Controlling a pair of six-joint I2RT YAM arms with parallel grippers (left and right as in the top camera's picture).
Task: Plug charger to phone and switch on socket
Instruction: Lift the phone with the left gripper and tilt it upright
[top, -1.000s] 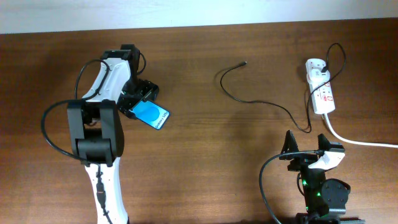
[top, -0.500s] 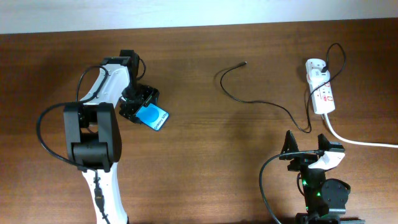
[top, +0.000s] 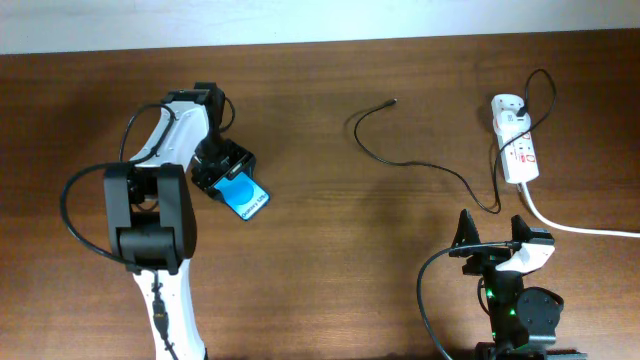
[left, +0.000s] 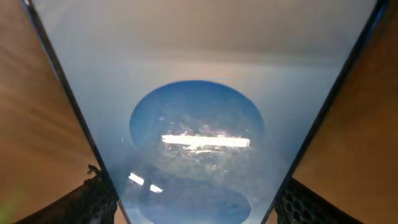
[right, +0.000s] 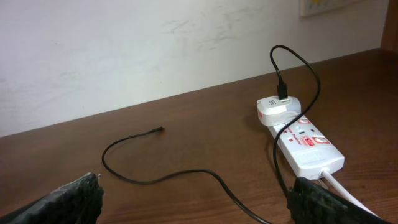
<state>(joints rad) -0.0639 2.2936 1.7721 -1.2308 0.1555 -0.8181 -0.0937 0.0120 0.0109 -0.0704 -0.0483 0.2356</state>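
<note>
Diagonally, phone (top: 246, 195) lengthwise in left hand (top: 228, 172).

The left arm (top: 160, 215) is built of white shell links joined by boxy black joint housings. A thin black cable loops out from its left side, a second loop arcs near its far end, and another black lead runs along the white near link. The left fingers (left: 93, 200) are black with a fine honeycomb texture. The right arm (top: 515, 300) is mostly black, with a round joint housing, a small white cover towards its far end and a green light glowing on its body. A black cable curves down its left side. The right fingers (right: 71, 200) show the same black mesh.
</note>
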